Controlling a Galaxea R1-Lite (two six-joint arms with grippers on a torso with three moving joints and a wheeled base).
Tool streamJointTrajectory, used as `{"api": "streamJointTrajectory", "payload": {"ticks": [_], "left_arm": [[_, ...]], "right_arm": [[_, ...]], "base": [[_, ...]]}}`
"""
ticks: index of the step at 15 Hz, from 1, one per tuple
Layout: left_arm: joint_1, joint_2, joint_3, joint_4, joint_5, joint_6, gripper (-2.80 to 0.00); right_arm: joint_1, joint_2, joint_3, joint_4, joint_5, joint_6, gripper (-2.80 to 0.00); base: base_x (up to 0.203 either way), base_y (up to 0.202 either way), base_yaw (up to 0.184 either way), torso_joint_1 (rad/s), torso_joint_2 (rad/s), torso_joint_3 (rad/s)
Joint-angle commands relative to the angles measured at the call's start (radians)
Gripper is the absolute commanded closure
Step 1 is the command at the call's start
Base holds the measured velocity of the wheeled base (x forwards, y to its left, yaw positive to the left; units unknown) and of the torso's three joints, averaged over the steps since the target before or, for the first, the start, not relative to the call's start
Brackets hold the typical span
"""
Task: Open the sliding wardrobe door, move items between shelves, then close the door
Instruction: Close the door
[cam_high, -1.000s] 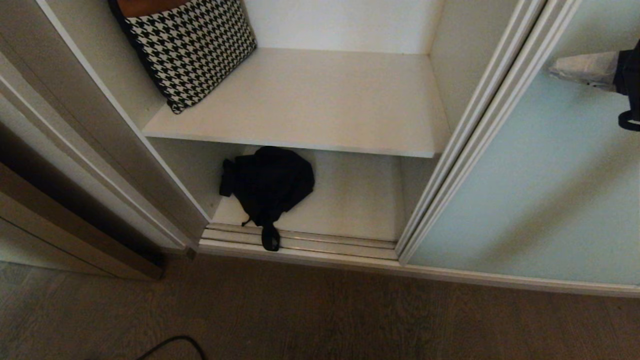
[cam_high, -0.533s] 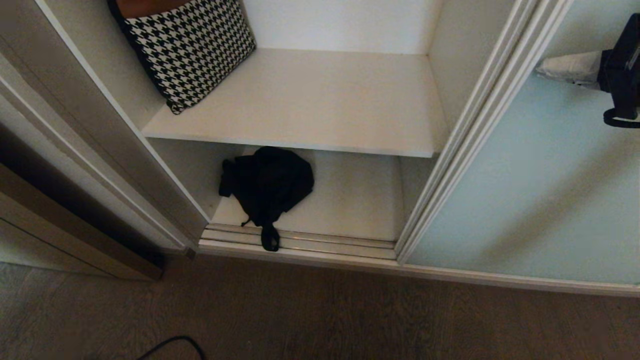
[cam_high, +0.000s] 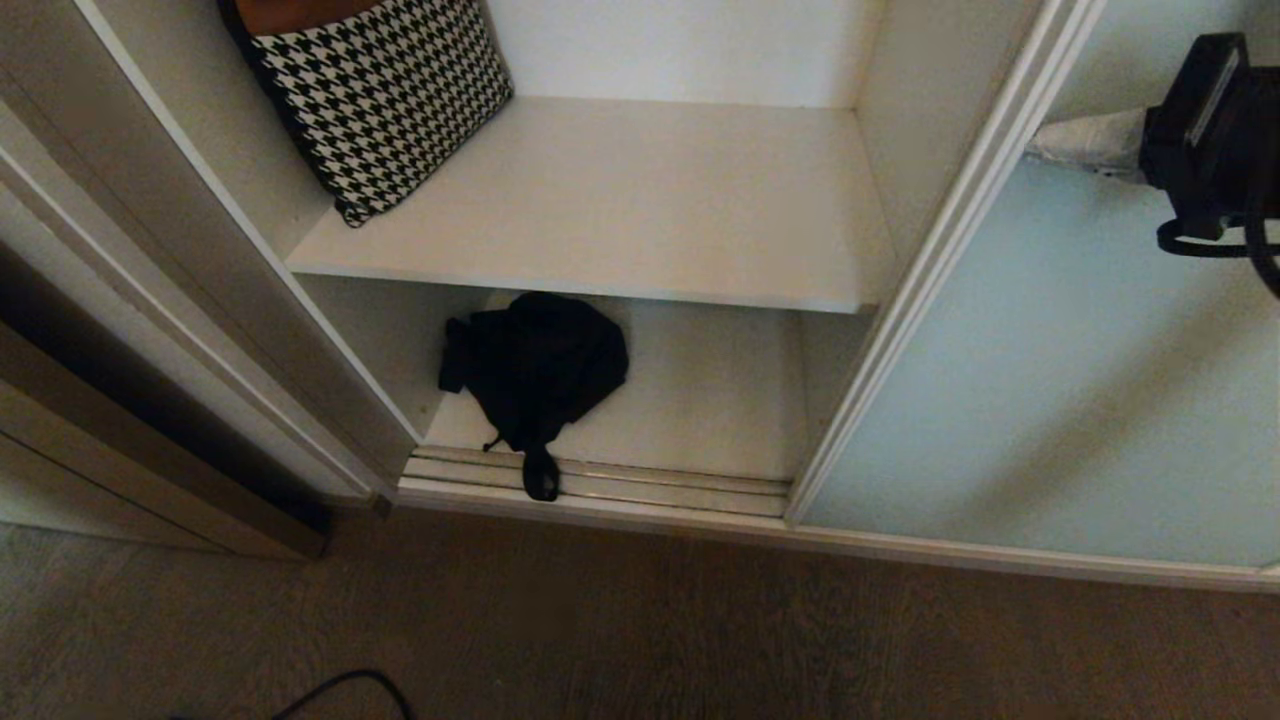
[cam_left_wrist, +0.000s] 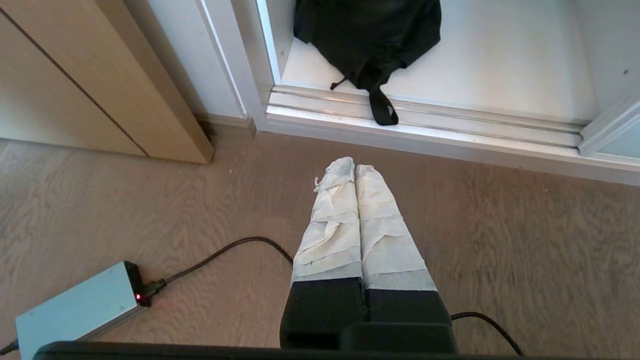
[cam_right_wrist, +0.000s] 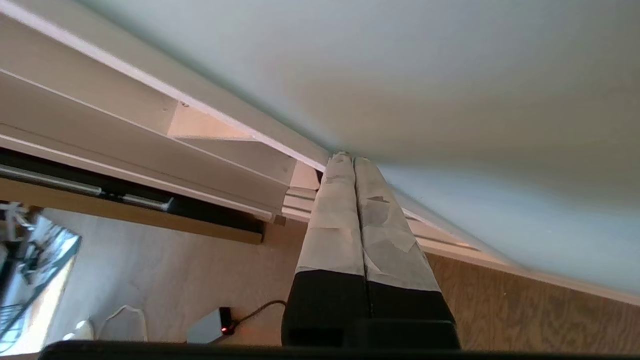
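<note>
The sliding wardrobe door (cam_high: 1060, 360), frosted pale blue-green glass in a cream frame, stands at the right with the wardrobe open beside it. My right gripper (cam_high: 1035, 140) is shut and empty, its taped tips against the door's left frame edge high up. In the right wrist view, the right gripper (cam_right_wrist: 347, 159) meets the frame where the door's glass (cam_right_wrist: 450, 75) begins. A floppy black bag (cam_high: 535, 365) lies on the lower shelf (cam_high: 720, 400), its strap (cam_left_wrist: 382, 107) hanging over the floor track. The upper shelf (cam_high: 650, 200) is bare in the middle. My left gripper (cam_left_wrist: 354, 167) hangs shut and empty over the floor.
A black-and-white houndstooth cushion (cam_high: 380, 90) leans in the upper shelf's left corner. The wardrobe's left side wall (cam_high: 250, 300) bounds the opening. A grey power brick (cam_left_wrist: 75, 305) and its black cable (cam_left_wrist: 225, 250) lie on the wood floor in front.
My right gripper has moved slightly left with the door's left frame edge. The door's edge looks shifted slightly left. The bag and left arm have not moved.
</note>
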Motion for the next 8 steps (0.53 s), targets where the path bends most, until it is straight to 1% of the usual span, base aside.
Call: {"api": "streamJointTrajectory", "payload": {"ticks": [1,2,4,6,8], "left_arm": [[0.000,0.002,0.000,-0.001,0.000,0.000,0.00],[0.000,0.002,0.000,-0.001,0.000,0.000,0.00],[0.000,0.002,0.001,-0.001,0.000,0.000,0.00],[0.000,0.002,0.000,-0.001,0.000,0.000,0.00],[0.000,0.002,0.000,-0.001,0.000,0.000,0.00]], "right_arm": [[0.066,0.026,-0.002,-0.001,-0.034,-0.018,0.00],[0.095,0.046,-0.002,-0.002,-0.067,-0.051,0.00],[0.134,0.083,-0.011,-0.003,-0.117,-0.064,0.00],[0.151,0.116,-0.051,-0.004,-0.131,-0.064,0.00],[0.197,0.145,-0.101,-0.004,-0.136,-0.065,0.00]], "base": [[0.000,0.000,0.000,0.000,0.00,0.000],[0.000,0.000,0.000,0.000,0.00,0.000],[0.000,0.000,0.000,0.000,0.00,0.000],[0.000,0.000,0.000,0.000,0.00,0.000],[0.000,0.000,0.000,0.000,0.00,0.000]]}}
